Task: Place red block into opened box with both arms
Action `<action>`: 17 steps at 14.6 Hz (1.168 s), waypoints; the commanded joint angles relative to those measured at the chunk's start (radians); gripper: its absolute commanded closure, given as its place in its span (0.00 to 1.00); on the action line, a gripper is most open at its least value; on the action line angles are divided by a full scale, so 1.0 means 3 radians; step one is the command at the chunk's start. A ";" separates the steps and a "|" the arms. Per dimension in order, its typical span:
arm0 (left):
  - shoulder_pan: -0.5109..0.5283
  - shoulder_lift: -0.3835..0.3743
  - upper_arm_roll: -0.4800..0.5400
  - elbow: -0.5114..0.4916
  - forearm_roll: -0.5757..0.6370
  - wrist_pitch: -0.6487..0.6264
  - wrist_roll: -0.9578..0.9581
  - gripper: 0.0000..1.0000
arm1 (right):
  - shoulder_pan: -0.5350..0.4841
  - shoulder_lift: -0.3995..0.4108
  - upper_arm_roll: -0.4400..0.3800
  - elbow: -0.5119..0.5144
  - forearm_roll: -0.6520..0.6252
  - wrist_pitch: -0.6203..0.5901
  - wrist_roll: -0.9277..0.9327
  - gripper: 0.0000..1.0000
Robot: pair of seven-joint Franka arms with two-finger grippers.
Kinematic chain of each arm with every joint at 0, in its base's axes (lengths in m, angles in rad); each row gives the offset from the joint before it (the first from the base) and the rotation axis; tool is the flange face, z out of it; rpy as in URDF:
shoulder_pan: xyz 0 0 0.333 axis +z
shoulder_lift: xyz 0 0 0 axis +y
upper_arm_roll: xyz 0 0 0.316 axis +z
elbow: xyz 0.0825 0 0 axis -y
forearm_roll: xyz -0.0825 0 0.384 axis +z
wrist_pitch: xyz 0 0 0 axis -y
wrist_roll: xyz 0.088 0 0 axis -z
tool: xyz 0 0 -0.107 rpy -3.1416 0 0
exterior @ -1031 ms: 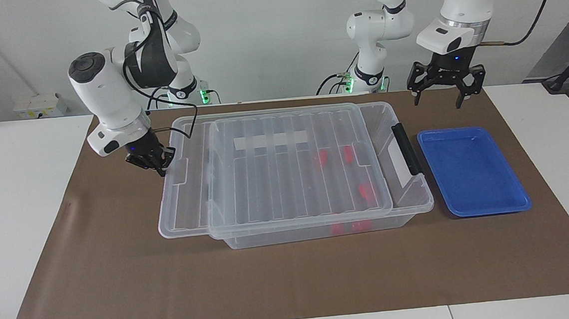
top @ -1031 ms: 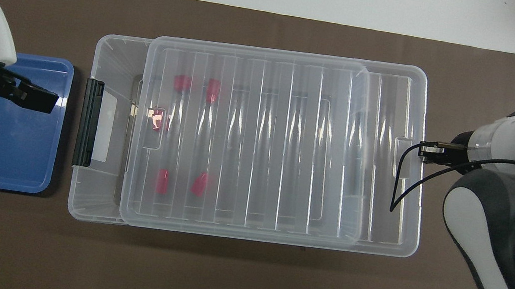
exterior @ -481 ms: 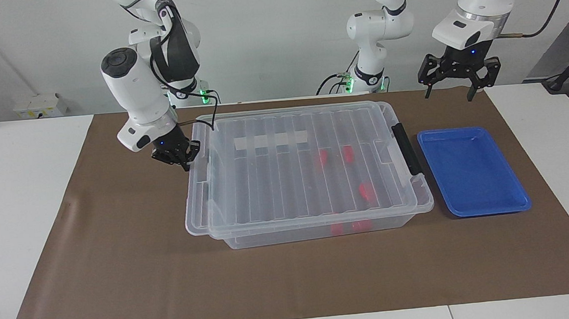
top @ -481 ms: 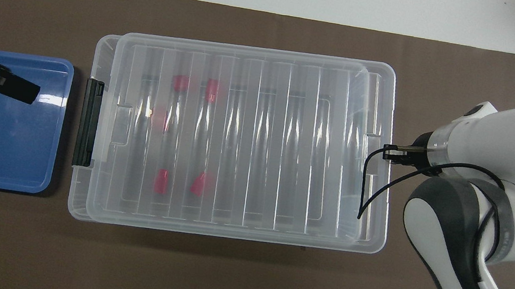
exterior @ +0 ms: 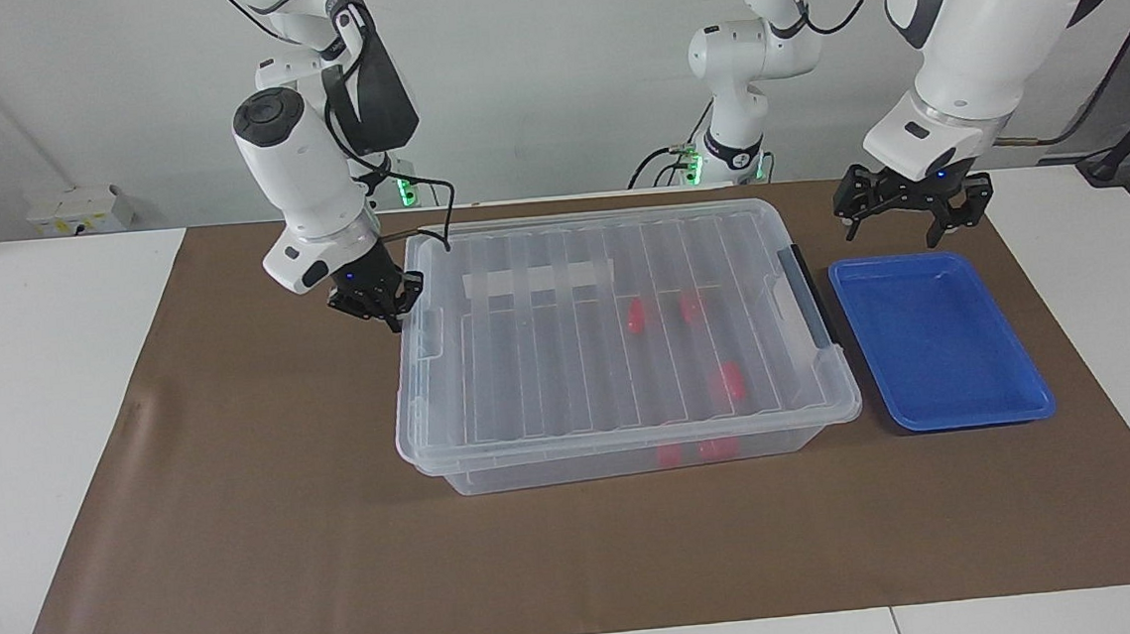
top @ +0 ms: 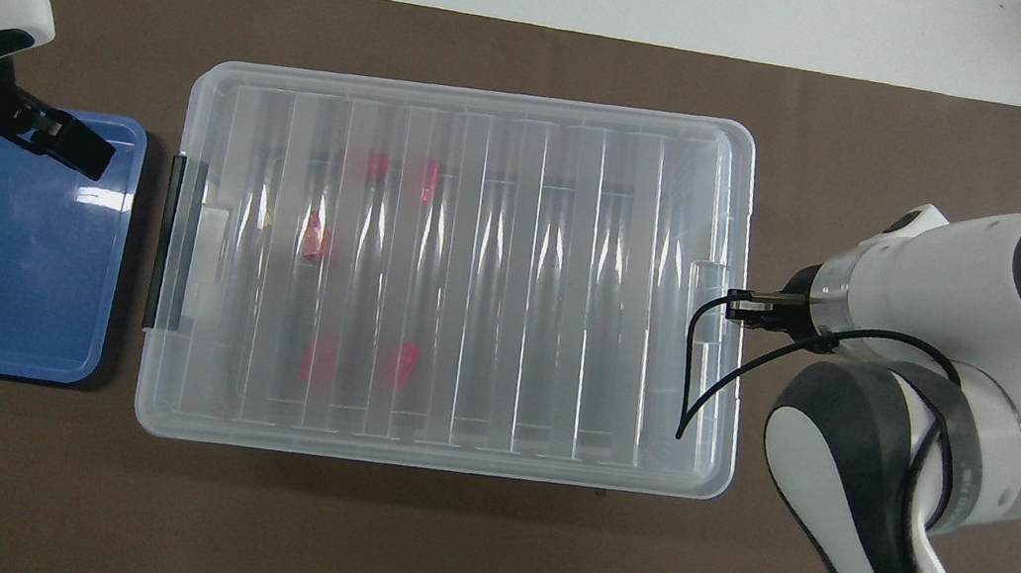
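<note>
The clear box [exterior: 625, 457] [top: 428, 450] stands mid-table with its ribbed lid [exterior: 547, 348] [top: 522, 278] lying squarely on top, covering it. Through the lid I see several red blocks [exterior: 636, 317] [top: 315, 237] inside, toward the left arm's end. My right gripper [exterior: 388, 312] is shut and sits low against the lid's end at the right arm's end of the box; in the overhead view it shows past its wrist. My left gripper [exterior: 895, 232] hangs open and holds nothing, over the edge of the blue tray.
A shallow blue tray [exterior: 935, 341] [top: 5, 256] with nothing in it lies beside the box toward the left arm's end. The box's black handle [exterior: 807, 295] [top: 167, 243] faces the tray. Brown mat covers the table.
My shut right gripper has pushed the lid along the box toward the left arm's end, from overhanging to square on top. My left gripper rose, then came down over the tray's edge.
</note>
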 commanded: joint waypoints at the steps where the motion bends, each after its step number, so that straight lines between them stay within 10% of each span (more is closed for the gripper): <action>1: 0.0023 -0.0326 0.0011 -0.0582 0.0037 0.0393 0.0048 0.00 | 0.0053 -0.0063 0.0003 -0.0040 0.0132 -0.0046 0.0121 1.00; 14: -0.0038 -0.0470 0.0195 -0.0890 -0.0280 0.0512 -0.0028 0.00 | 0.0033 -0.0068 -0.0008 0.0006 0.0127 -0.0061 0.0127 1.00; 16: -0.0115 -0.0480 0.0190 -0.0890 -0.0275 0.0532 -0.0028 0.00 | 0.0002 -0.0098 -0.0018 0.0021 0.0116 -0.0082 0.0152 0.01; 17: -0.0115 -0.0490 0.0185 -0.0890 -0.0275 0.0538 -0.0018 0.00 | -0.0003 -0.0119 -0.0038 0.0041 0.0071 -0.0097 0.0157 0.00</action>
